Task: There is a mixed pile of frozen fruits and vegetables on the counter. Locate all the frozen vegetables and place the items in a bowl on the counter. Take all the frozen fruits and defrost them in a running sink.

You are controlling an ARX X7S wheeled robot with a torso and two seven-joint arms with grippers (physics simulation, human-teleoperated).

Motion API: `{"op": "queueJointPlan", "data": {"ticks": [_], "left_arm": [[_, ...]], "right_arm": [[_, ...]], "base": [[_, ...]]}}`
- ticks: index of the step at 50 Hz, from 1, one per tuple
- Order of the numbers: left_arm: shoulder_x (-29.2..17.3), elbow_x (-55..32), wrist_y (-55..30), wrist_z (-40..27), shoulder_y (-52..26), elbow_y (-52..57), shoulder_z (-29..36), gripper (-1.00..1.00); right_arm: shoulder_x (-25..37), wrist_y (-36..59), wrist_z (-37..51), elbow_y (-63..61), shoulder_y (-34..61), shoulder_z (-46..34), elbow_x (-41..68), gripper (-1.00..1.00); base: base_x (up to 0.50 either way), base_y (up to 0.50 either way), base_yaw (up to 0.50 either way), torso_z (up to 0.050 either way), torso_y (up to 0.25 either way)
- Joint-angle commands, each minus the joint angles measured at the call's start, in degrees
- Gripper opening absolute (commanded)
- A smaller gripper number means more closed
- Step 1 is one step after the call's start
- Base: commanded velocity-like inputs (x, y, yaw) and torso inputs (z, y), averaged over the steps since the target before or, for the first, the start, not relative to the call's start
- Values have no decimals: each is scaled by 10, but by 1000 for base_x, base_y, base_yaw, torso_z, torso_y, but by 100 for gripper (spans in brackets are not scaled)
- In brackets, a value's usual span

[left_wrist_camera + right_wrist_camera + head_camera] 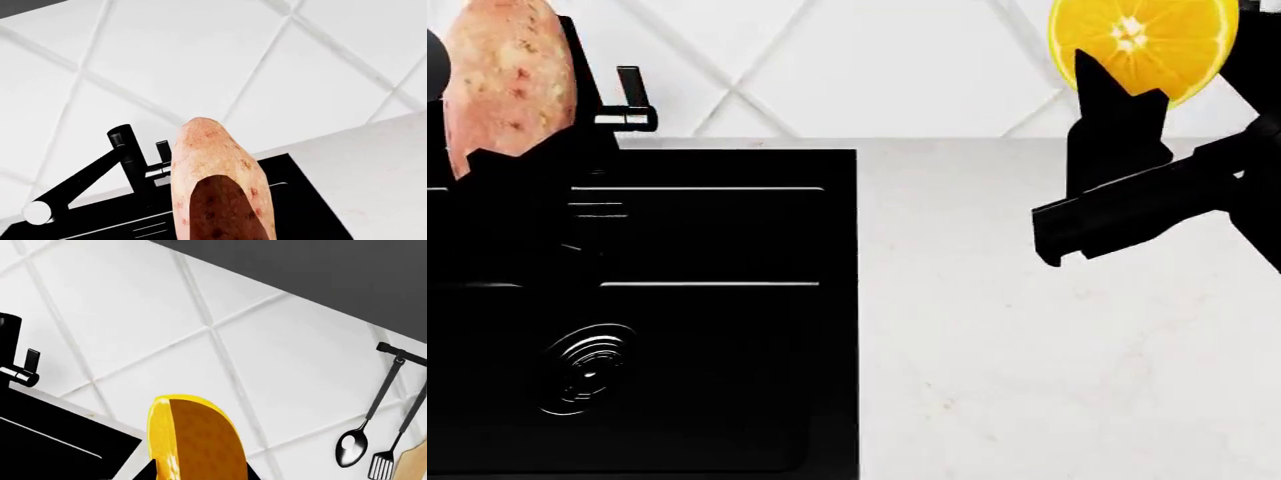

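Note:
My left gripper (505,112) is shut on the pinkish speckled sweet potato (507,65), one of the frozen vegetables, and holds it upright high over the back left of the black sink (721,250). In the left wrist view the sweet potato (213,170) hides the fingers, with the tap (127,150) behind it. My right gripper (1121,88) is shut on the halved citrus (1154,35), a frozen fruit, raised above the white counter (1028,330) right of the sink. In the right wrist view the citrus (193,440) shows edge-on. The bowl is out of view.
The sink's round drain (587,365) lies at front left; its tap lever (627,100) stands at the back rim. White diamond-tiled wall (868,60) runs behind. A spoon (353,445) and a spatula (383,465) hang from a black rail (400,352) on the wall.

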Motion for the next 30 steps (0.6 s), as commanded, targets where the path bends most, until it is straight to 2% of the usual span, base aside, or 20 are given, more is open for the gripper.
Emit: {"op": "queueJointPlan", "data": {"ticks": [1,17,20,30], "left_arm": [[-16,1,7,4,1,5,-5,-100],[-24,-1,9,7,4,10,-6,-100],[-23,-2,8,6,3,10,-6,-100],[-27,-10,5,4,-4,10,-8,-100]], "right_arm": [[10,12,2,6,10,3,-6,-100],[14,13,-5,2,3,1,-15,-100],[15,13,-8,0,-1,1,-19,-100],[19,4,-18,-7,-18,5,-39,-100]], "base": [[0,500,0,0,0],[0,490,0,0,0],[0,271,0,0,3],[0,5,0,0,0]]}}
